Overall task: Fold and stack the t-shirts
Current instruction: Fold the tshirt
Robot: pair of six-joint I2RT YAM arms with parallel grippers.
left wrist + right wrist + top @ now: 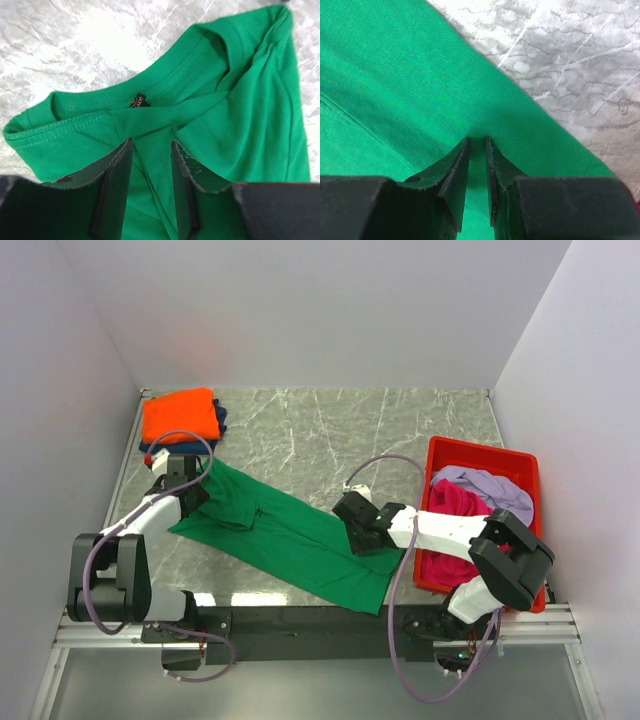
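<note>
Your left hand (151,146) and right hand (477,142) are each part open over the bright green cloth t-shirt (290,535), apparently about to grip it for folding.

A bright green cloth t-shirt (405,90) is seen filling the left and lower part of the view, its straight edge running diagonally from the top down to the right. Beyond that edge, a grey-white marbled desk (560,60) is exposed. At the bottom, the right pincer (477,142) is slightly open over the green cloth, which shows in the narrow gap between its two dark fingers (455,167).
</note>
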